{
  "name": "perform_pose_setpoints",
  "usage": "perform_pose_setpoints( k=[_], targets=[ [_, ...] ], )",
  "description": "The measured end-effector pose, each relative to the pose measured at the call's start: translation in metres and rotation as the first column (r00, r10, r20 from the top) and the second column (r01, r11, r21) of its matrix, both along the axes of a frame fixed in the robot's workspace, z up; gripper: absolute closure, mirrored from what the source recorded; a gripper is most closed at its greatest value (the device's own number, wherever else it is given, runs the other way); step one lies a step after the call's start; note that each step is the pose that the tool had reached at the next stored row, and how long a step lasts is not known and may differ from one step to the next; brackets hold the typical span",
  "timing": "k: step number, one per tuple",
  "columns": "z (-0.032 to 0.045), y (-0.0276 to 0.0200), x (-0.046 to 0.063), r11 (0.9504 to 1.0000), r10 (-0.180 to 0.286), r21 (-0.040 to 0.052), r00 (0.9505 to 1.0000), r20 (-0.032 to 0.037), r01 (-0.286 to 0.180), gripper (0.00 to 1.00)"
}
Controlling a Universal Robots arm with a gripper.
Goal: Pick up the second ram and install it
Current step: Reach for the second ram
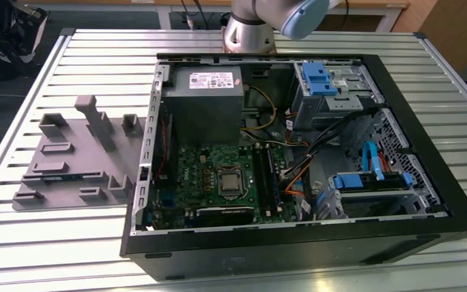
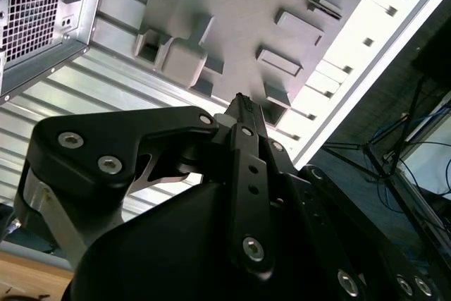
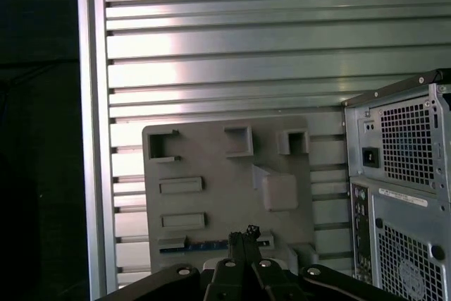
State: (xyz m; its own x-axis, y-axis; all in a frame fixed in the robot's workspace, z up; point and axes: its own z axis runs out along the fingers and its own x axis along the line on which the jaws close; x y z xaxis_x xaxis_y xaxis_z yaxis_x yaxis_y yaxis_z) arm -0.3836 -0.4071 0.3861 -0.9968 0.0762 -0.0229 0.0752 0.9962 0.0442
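Note:
The second ram (image 3: 204, 247) is a thin blue strip lying in a slot of the gray holder tray (image 3: 211, 160); in the exterior view the ram (image 1: 65, 177) shows as a faint blue line in the tray (image 1: 71, 152) on that view's left. My gripper (image 3: 245, 233) hangs well above the tray, its black fingertips pressed together over the ram's end of the tray, holding nothing. In the second wrist view the gripper (image 2: 239, 101) is shut above the tray (image 2: 239, 26). The arm's base (image 1: 248, 33) stands at the table's far edge.
An open black computer case (image 1: 298, 246) lies on the slatted metal table (image 1: 95, 48), with a green motherboard (image 1: 209, 176), gray power supply (image 1: 204, 100) and blue drive clips inside. Its rear panel (image 3: 402, 174) stands beside the tray. A table edge (image 3: 91, 139) runs close to the tray.

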Motion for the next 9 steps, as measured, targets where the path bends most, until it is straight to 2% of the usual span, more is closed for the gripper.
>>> perform_pose_setpoints(
  k=[9],
  targets=[
    [0.0000, 0.0000, -0.0042, 1.0000, 0.000, 0.0000, 1.0000, -0.0001, 0.000, 0.89]
  ],
)
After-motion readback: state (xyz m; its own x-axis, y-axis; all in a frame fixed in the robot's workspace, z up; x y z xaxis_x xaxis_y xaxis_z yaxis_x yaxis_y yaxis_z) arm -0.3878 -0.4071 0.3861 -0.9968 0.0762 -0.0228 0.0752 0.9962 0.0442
